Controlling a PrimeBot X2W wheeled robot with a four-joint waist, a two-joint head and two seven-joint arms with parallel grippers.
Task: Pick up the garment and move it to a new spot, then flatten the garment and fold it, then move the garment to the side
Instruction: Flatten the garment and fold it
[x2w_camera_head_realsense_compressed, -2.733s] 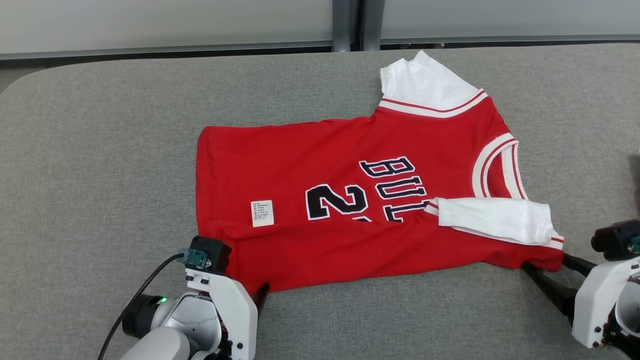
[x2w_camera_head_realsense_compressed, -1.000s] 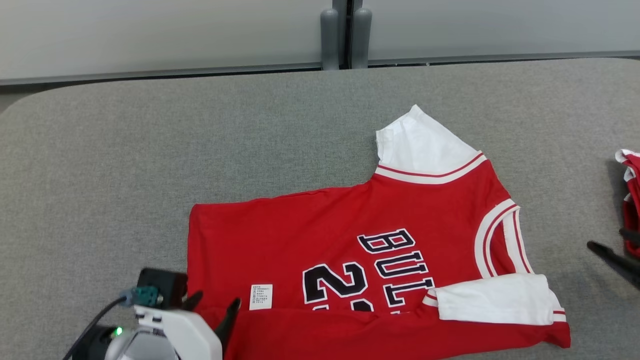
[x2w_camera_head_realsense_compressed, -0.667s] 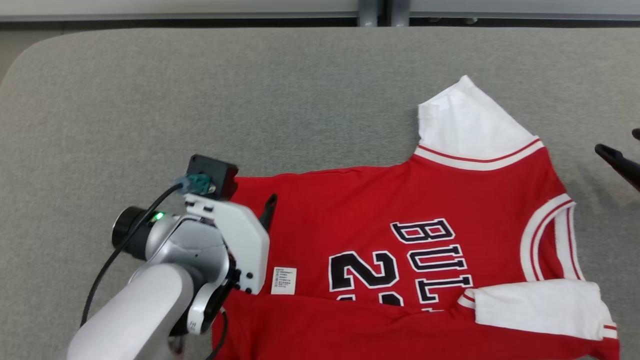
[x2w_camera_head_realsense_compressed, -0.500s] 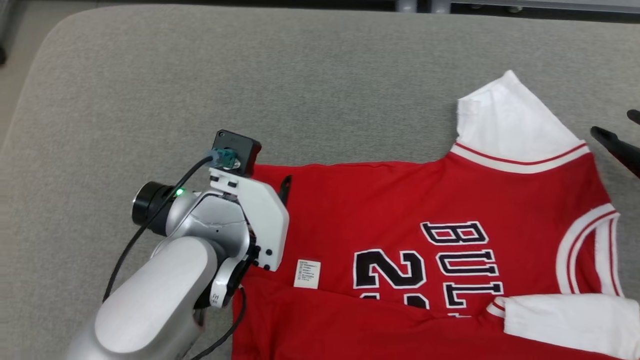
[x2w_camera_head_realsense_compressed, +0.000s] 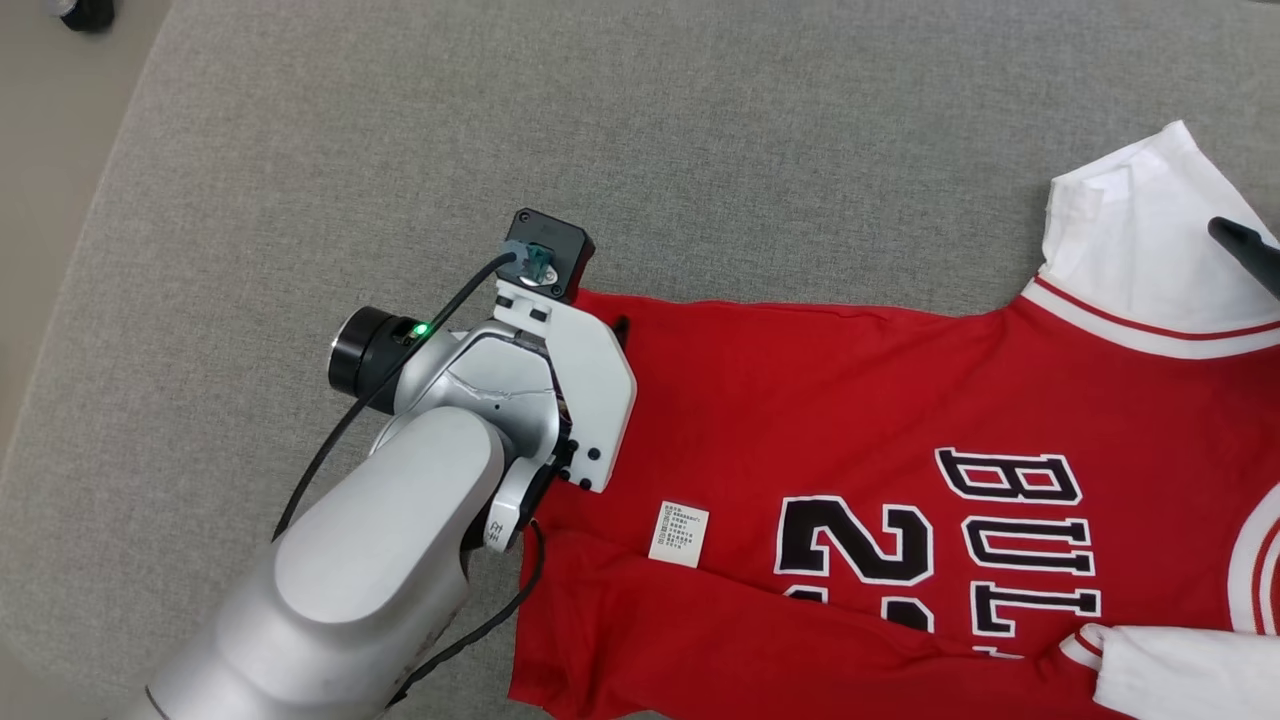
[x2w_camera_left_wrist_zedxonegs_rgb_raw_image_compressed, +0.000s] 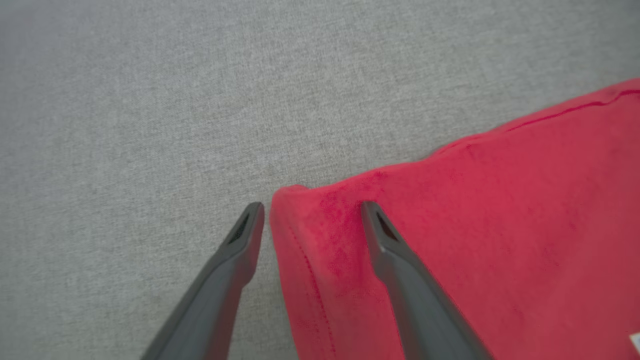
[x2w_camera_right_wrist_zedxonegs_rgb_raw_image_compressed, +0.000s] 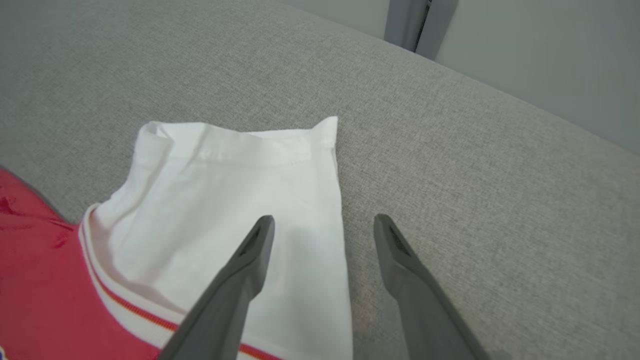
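**Item:** garment (x2w_camera_head_realsense_compressed: 850, 420) — a red short-sleeved jersey with white sleeves and white-and-red trim. It lies flat on the grey cloth-covered table (x2w_camera_head_realsense_compressed: 400, 150), hem toward the robot's left and collar end toward its right. The near edge is folded up over the front.

**Writing:** black, white-edged lettering (x2w_camera_head_realsense_compressed: 1020, 530) reads "BUL" sideways, and the rest is under the fold. Beside it is a large numeral "2" (x2w_camera_head_realsense_compressed: 855, 540), with a second figure cut off by the fold. A small white label (x2w_camera_head_realsense_compressed: 679, 533) carries fine print too small to read.

**Grippers:**
- The left gripper (x2w_camera_left_wrist_zedxonegs_rgb_raw_image_compressed: 311, 210) is spread and holds nothing. The left wrist view shows it straddling the far hem corner, one finger (x2w_camera_left_wrist_zedxonegs_rgb_raw_image_compressed: 235, 260) over bare table and the other over red cloth. Contact cannot be told. In the head view the white wrist housing hides most of this.
- The right gripper (x2w_camera_right_wrist_zedxonegs_rgb_raw_image_compressed: 324, 220) is likewise spread and empty. The right wrist view shows one finger over the white far sleeve (x2w_camera_right_wrist_zedxonegs_rgb_raw_image_compressed: 225, 180) and the other over the table, with the sleeve's side edge between them.

**Edges, room:**
- The head view shows the table's rounded left corner with beige floor (x2w_camera_head_realsense_compressed: 40, 250) past it. Broad bare cloth lies beyond and to the left of the hem.
- The right wrist view adds the table's far edge, the pale wall panels (x2w_camera_right_wrist_zedxonegs_rgb_raw_image_compressed: 540, 65) and a grey post (x2w_camera_right_wrist_zedxonegs_rgb_raw_image_compressed: 407, 20).
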